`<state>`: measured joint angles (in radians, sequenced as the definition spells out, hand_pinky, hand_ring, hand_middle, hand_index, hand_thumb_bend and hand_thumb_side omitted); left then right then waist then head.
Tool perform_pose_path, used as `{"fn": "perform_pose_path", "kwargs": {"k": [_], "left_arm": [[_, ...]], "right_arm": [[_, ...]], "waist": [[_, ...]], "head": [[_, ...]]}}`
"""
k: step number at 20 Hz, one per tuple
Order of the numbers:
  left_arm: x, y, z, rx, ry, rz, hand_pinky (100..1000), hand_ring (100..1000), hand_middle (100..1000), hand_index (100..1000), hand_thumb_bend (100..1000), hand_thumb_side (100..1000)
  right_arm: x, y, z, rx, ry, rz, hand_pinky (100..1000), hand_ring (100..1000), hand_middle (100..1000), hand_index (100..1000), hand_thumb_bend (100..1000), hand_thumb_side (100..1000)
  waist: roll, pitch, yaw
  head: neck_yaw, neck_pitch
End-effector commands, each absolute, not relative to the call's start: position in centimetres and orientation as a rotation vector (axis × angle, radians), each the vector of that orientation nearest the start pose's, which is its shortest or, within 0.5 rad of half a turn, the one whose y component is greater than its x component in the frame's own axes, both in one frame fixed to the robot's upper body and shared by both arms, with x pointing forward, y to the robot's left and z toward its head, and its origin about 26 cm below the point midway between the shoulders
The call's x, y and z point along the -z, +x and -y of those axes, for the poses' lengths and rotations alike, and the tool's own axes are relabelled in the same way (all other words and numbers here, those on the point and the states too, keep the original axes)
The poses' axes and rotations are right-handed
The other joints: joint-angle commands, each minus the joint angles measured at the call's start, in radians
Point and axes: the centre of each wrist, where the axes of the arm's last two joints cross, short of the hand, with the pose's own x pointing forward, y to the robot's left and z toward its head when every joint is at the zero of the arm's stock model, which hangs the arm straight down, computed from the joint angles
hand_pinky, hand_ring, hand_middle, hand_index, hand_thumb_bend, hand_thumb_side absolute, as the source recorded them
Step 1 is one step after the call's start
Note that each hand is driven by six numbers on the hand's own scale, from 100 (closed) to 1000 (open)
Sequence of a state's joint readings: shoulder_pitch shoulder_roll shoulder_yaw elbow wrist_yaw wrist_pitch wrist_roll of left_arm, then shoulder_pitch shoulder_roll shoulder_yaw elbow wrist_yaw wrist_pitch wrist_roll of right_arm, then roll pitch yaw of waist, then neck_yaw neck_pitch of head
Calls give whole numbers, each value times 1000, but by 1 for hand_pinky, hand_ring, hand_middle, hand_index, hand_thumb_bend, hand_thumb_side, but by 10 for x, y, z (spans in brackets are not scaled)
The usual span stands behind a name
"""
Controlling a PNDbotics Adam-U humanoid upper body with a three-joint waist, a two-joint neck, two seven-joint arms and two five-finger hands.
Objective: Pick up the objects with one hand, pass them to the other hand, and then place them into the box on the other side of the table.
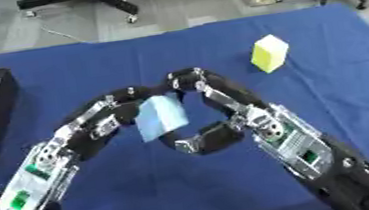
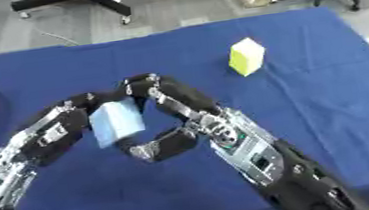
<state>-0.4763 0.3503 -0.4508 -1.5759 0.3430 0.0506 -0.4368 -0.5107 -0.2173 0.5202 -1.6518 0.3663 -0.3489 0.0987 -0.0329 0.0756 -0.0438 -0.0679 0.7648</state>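
Blue cloth (image 1: 312,111) over a table, grey floor and stand legs beyond the far edge.

Item 1, light blue block (image 1: 161,116): held above the cloth at the middle of the table, between both hands, tilted. Judged to be mid-handover, which would explain why it sits at the meeting point of the two arms and not on the surface.

Item 2, left hand (image 1: 110,118): fingers curled against the block's left face and upper edge, not grasping it.

Item 3, right hand (image 1: 212,118): fingers arched over the block's top right corner, thumb bent in beneath it; the hand cups the block, though whether the thumb touches it is not clear. Which hand is giving and which receiving cannot be read from this moment alone.

Item 4, yellow block (image 1: 269,53): standing on the cloth, far right, well apart from the hands; likely awaiting its turn.

Item 5, black box (image 1: 3,119): at the table's left edge, white interior showing, open upward. Being on the left, it suits a drop by the left hand.
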Motion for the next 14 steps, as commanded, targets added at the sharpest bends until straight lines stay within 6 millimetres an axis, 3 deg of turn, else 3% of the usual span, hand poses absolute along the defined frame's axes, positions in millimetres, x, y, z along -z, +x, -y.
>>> {"fn": "perform_pose_path", "kwargs": {"k": [1,14], "left_arm": [[-114,354,-168,1002,-653,1634,631,723,721,810,632,695],[-107,354,-166,1041,-670,1599,628,710,697,799,625,694]], "right_arm": [[-141,332,107,1653,-146,-3205,489,486,434,538,276,109],[-140,333,106,1651,-141,-3208,486,486,434,539,277,108]], "waist": [[3,-8,-2],[1,-8,-3]], "head": [[-2,5],[-1,5]]}}
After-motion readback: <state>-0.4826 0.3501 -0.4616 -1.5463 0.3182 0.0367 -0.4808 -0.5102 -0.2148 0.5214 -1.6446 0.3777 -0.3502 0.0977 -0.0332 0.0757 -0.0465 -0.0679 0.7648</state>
